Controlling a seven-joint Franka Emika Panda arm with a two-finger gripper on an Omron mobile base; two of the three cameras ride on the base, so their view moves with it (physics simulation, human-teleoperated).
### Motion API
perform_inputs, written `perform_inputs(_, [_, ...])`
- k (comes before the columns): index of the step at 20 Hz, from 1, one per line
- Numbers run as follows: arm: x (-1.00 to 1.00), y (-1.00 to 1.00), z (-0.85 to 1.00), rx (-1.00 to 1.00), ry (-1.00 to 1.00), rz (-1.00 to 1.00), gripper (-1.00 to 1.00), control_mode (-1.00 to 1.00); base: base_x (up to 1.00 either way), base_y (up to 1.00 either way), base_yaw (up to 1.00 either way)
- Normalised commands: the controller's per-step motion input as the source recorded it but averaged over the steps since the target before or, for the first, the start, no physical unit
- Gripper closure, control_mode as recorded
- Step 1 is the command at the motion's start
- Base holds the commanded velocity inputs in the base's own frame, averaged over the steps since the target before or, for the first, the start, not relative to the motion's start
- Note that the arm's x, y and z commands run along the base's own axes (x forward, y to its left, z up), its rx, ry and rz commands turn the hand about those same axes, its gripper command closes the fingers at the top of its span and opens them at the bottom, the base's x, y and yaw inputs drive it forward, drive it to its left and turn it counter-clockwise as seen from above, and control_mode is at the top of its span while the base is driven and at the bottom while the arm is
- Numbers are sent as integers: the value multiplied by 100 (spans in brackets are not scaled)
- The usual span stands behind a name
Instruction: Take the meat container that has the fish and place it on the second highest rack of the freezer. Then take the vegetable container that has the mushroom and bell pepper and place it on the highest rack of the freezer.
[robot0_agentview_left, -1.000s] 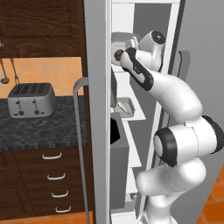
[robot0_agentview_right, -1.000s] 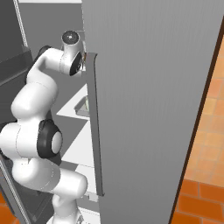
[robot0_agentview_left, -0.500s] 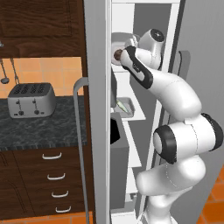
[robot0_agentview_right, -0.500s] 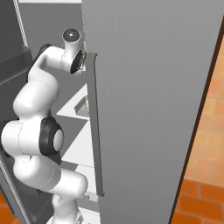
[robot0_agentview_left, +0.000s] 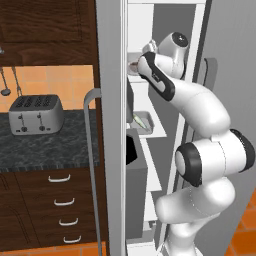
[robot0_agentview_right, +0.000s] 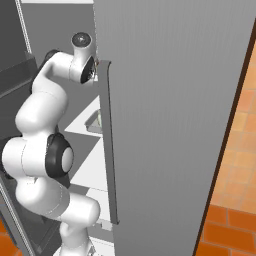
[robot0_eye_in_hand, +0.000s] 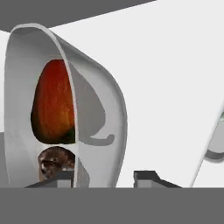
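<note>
The freezer (robot0_agentview_left: 196, 30) stands open and my arm reaches into its highest rack. There the vegetable container (robot0_eye_in_hand: 94, 105) rests on the white shelf (robot0_eye_in_hand: 175, 65), holding the red bell pepper (robot0_eye_in_hand: 54, 103) and the brown mushroom (robot0_eye_in_hand: 54, 161). My gripper (robot0_eye_in_hand: 103, 177) is open, its two tips straddling the container's near wall with a gap on one side. In the left base view the vegetable container (robot0_agentview_left: 133, 68) peeks out beside my hand. One rack lower sits the meat container (robot0_agentview_left: 144, 122) with the pale fish (robot0_agentview_left: 137, 119); the meat container (robot0_agentview_right: 95, 121) also shows past the door edge.
The freezer's grey door (robot0_agentview_right: 170, 100) with its long bar handle (robot0_agentview_right: 109, 145) stands close on my arm's right. A dark door bin (robot0_agentview_left: 131, 150) hangs at the left. A toaster (robot0_agentview_left: 36, 114) sits on the black counter (robot0_agentview_left: 55, 150) above drawers.
The fingers, shut on the vegetable container's wall before, have parted. The arm has hardly moved and the container stays on the top rack.
</note>
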Motion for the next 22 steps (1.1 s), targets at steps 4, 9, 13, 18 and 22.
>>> perform_inputs(4, [0, 0, 2, 0, -5, 0, -100, -100, 0, 0, 0])
perform_inputs(9, [-54, -3, 26, 0, -28, 0, -100, -100, 0, 0, 0])
perform_inputs(13, [-93, -30, 34, 0, -3, 0, -100, -100, 0, 0, 0])
perform_inputs(18, [-100, -17, 4, 0, 0, 1, -100, -100, 0, 0, 0])
perform_inputs(22, [-100, -13, 1, 0, 5, 1, -100, -100, 0, 0, 0])
